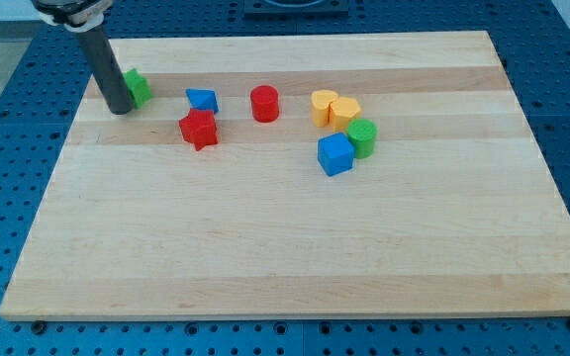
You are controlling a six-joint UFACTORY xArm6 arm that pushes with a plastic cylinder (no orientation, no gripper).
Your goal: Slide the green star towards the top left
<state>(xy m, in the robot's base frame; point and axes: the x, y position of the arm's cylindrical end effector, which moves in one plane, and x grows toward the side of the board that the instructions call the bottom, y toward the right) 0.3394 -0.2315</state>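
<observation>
The green star (138, 88) sits near the top left of the wooden board (285, 247), partly hidden behind my rod. My tip (119, 110) rests on the board at the star's left side, touching or almost touching it. The rod runs up and to the left out of the view's top.
A blue triangle-like block (203, 100) and a red star (198, 129) lie right of the green star. A red cylinder (264, 103) stands at top centre. Two yellow blocks (334, 108), a green cylinder (362, 136) and a blue cube (334, 154) cluster right of centre.
</observation>
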